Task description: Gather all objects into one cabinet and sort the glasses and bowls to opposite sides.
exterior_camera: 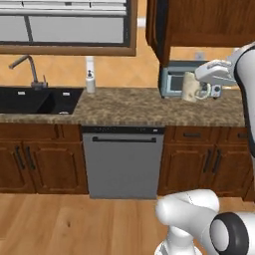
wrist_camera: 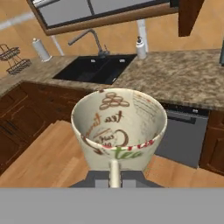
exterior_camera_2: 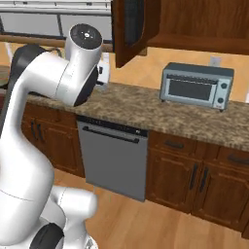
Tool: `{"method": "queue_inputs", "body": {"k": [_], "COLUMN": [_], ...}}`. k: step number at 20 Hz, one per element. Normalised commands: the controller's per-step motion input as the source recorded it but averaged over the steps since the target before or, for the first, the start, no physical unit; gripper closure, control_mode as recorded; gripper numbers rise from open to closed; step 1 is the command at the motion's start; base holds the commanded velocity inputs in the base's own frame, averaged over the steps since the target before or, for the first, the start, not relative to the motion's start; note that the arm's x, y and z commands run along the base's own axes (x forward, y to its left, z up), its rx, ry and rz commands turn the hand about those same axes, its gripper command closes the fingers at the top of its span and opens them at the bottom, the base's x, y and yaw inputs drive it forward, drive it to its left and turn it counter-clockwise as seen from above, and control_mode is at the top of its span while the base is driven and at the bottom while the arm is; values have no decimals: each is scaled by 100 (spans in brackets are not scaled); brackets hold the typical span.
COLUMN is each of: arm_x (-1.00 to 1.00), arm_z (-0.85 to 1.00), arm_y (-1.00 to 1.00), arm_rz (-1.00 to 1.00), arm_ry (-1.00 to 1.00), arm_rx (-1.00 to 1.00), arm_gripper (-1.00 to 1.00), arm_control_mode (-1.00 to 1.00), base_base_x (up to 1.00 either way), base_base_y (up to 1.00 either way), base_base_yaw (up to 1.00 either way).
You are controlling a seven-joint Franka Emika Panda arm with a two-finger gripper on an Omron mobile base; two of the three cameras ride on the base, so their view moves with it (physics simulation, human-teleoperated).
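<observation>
My gripper (exterior_camera: pixel 203 84) is shut on the handle of a cream-white mug (exterior_camera: pixel 191 86) and holds it in the air above the floor, in front of the counter. In the hand view the mug (wrist_camera: pixel 119 124) hangs straight before my gripper (wrist_camera: pixel 113 175), its mouth turned to the camera and brown lettering showing inside. The handle runs down between the fingers, which are mostly hidden. The dark brown wall cabinet (exterior_camera: pixel 204 22) hangs above the mug with its door (exterior_camera: pixel 155 30) swung open. The same cabinet (exterior_camera_2: pixel 194 22) and its open door (exterior_camera_2: pixel 129 29) appear in the right base view.
A grey toaster oven (exterior_camera_2: pixel 196 85) stands on the speckled counter (exterior_camera: pixel 129 107). Left of it are a soap dispenser (exterior_camera: pixel 90 81) and a black sink (exterior_camera: pixel 35 99) with a faucet (exterior_camera: pixel 27 67). A dishwasher (exterior_camera: pixel 123 162) sits under the counter. A paper towel roll (wrist_camera: pixel 40 49) and a wire rack (wrist_camera: pixel 13 59) stand beyond the sink.
</observation>
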Motion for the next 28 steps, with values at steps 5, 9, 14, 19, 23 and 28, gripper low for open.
{"method": "queue_inputs", "body": {"k": [5,9,14,19,23,28], "arm_x": [0,0,0,0,0,0], "arm_z": [0,0,0,0,0,0], "arm_y": [0,0,0,0,0,0], "arm_rz": [0,0,0,0,0,0], "arm_ry": [0,0,0,0,0,0], "arm_rx": [0,0,0,0,0,0], "arm_gripper": [100,100,100,100,100,100], "arm_control_mode": [100,100,100,100,100,100], "base_base_x": [-2,1,13,20,29,44], "base_base_y": [86,87,91,88,78,69], "base_base_yaw": [57,62,66,68,66,63]}}
